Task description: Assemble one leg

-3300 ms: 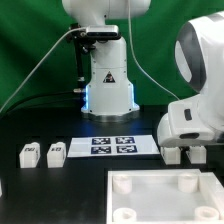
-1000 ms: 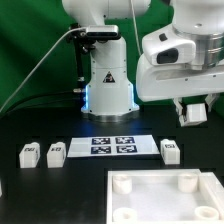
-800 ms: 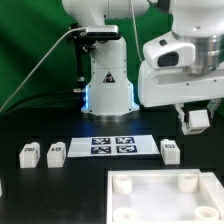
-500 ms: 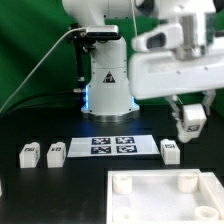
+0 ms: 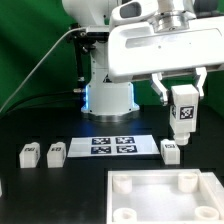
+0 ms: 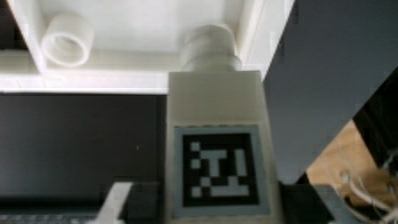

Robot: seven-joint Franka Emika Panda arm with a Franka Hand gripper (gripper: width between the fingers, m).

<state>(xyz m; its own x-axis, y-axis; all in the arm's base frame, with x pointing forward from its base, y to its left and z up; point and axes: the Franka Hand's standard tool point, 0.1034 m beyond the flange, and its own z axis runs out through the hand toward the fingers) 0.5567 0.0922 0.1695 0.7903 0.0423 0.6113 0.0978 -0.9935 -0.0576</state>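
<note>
Tags of black-and-white squares are the only labels, their patterns too small to read as writing. In the exterior view the marker board (image 5: pixel 118 146) carries four of them, and the arm's base (image 5: pixel 108 85) bears a small triangular sign. The arm reaches in from above, its gripper (image 5: pixel 182 95) pointing down, its fingers (image 5: pixel 160 91) pinching the leg (image 5: pixel 183 110) upright with its tag facing the camera. The leg hangs well above the table (image 5: pixel 60 185). Three spare legs (image 5: pixel 30 153) lie there, two side by side at the exterior view's left and one just beneath the held leg. One panel (image 5: pixel 160 200) lies in front, showing four sockets (image 5: pixel 186 181). In the wrist view the leg (image 6: pixel 217 110) fills the middle, its tag (image 6: pixel 222 172) large, and beyond its end lies the panel (image 6: pixel 134 70) with two sockets (image 6: pixel 68 45).
</note>
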